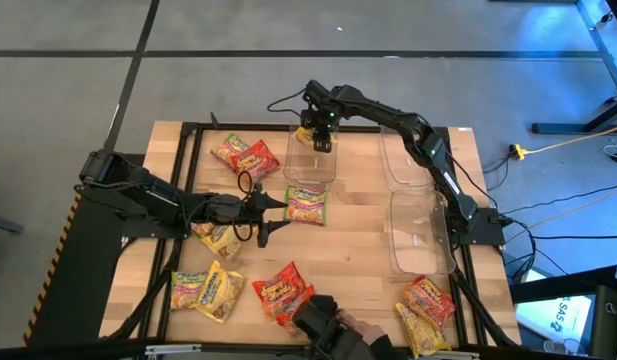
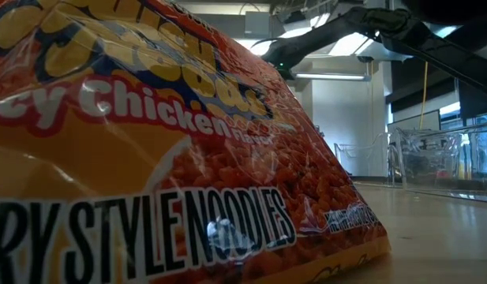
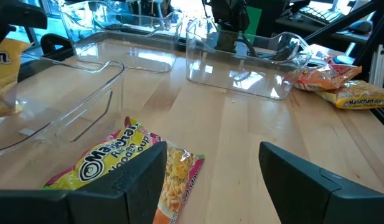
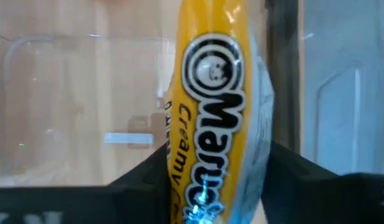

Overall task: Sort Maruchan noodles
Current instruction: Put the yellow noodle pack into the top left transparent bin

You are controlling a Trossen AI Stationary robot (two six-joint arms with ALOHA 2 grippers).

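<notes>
My right gripper (image 1: pixel 318 135) reaches down over the clear bin (image 1: pixel 310 158) at the table's far middle, shut on a yellow Maruchan noodle packet (image 4: pixel 210 106). My left gripper (image 1: pixel 271 215) stands open near the table's middle, just left of a light green packet (image 1: pixel 306 205) lying flat on the wood. In the left wrist view that packet (image 3: pixel 111 162) lies beside one finger, untouched. Other red-orange and yellow packets lie flat around the table. In the low view a red-orange packet (image 2: pixel 148 158) fills most of the picture. My right gripper pinches the yellow packet's two flat faces (image 4: pixel 179 174) between its two fingers. The fingers come from above, slanting down into the bin's mouth. The packet stands on edge between them. Whether its lower end rests on the bin's floor, I cannot tell.
Two more clear bins stand at the far right (image 1: pixel 406 160) and along the right side (image 1: pixel 413 235). Packets lie at the far left (image 1: pixel 243 155), near left (image 1: pixel 203 290), near middle (image 1: pixel 280 290) and near right (image 1: pixel 428 305). A person's hand (image 1: pixel 363 330) shows at the near edge.
</notes>
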